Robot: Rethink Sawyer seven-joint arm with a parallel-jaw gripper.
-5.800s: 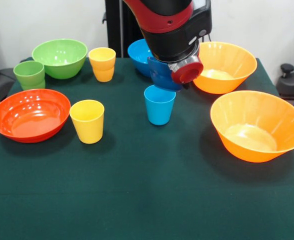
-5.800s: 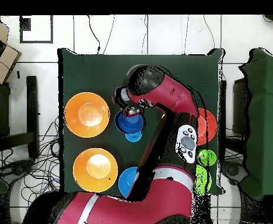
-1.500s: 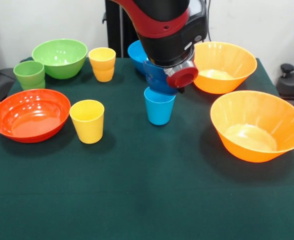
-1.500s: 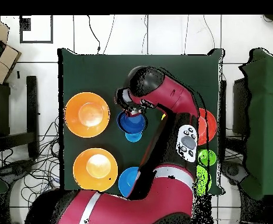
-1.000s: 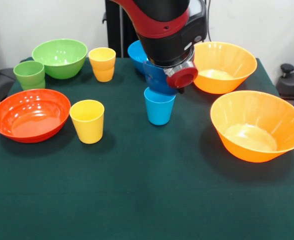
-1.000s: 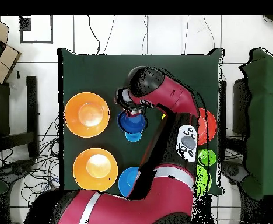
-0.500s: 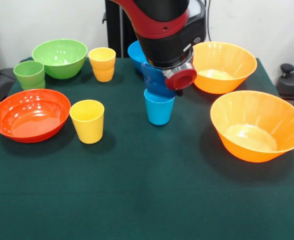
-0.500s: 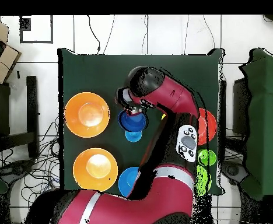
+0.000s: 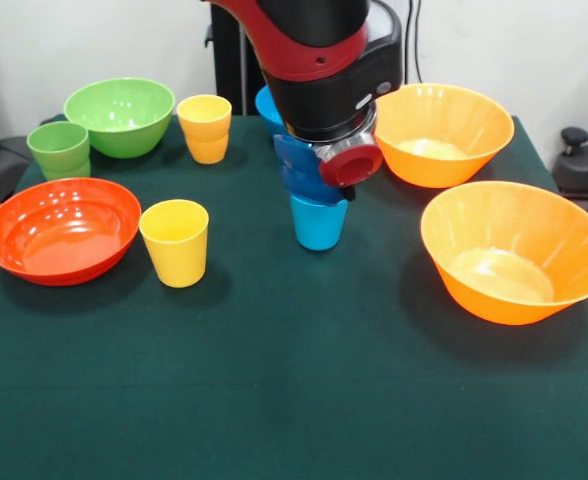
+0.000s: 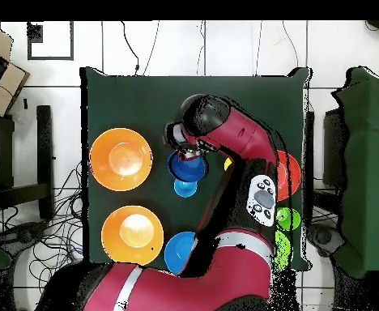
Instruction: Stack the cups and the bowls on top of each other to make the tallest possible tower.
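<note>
Step in hand: placing dk blue bowl [image 9: 302, 165] onto lt blue cup [image 9: 318, 222], mid-worktop. End effector [image 9: 326, 170] w/ bowl; grip closed on it. Next: centre, seat level, then release.

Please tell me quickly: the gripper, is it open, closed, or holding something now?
Gripper: it is closed, holding something; the small dark blue glossy plastic bowl hangs under it, above the light blue plastic cup.
</note>
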